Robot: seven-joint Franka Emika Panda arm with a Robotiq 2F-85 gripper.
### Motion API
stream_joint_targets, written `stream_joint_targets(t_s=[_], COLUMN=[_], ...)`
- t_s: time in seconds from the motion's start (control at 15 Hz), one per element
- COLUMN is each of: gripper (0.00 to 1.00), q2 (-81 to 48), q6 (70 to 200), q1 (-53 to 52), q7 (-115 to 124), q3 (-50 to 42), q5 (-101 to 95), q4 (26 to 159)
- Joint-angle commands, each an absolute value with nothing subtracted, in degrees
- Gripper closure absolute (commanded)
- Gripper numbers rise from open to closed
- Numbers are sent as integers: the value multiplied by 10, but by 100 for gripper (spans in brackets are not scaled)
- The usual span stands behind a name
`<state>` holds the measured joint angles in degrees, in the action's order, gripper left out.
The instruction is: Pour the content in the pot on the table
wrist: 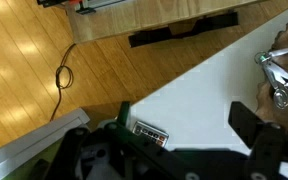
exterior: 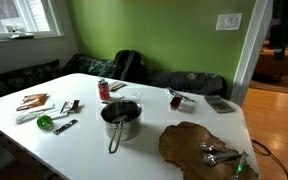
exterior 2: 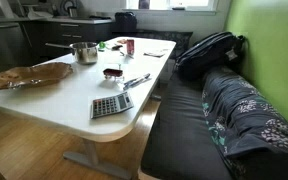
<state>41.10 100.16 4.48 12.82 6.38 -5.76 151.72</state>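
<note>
None of the pouring is looking done yet. The pot (exterior: 122, 116) is standing upright near the middle of the frame on the table (exterior: 84, 142), rim up, with its long handle (exterior: 113, 142) pointing toward the bottom edge. In the upper left of an exterior view the pot (exterior 2: 83, 51) is likewise sitting level on the white top. The content is not showing clearly. The inside of the pot is reading only as a dark hollow, too small to tell, and no dark-blue piece is lying on the bare white surface around it. By that, the content is most likely still inside.

A red can (exterior: 104, 90) is standing just above and left of the pot, a calculator (exterior: 221, 104) is lying at the right, and a wooden slab (exterior: 197, 147) with metal utensils (exterior: 220, 154) on it is filling the lower right.

In the wrist view the gripper (wrist: 167, 142) is coming in from the bottom edge with its two dark fingers (wrist: 256, 132) spread wide and nothing between them. It is hanging over the table's edge, with wooden floor (wrist: 34, 60) in the upper left and the utensils at the right border. The pot is not appearing in that view, so the claw is probably well apart from it.

Everything is left to do: reaching the handle, closing on it, lifting, and tipping the pot over a bare patch of table.
</note>
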Motion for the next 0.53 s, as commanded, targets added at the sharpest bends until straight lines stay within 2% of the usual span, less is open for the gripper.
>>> stream_joint_targets(t_s=[0.0,0.13,0.47], gripper=[0,0,0], q2=[410,405,329], q6=[1000,1017,1259], q1=[37,32,-5], q7=[132,145,281], q3=[57,62,120], q5=[-62,-51,79], q4=[1516,1520,1507])
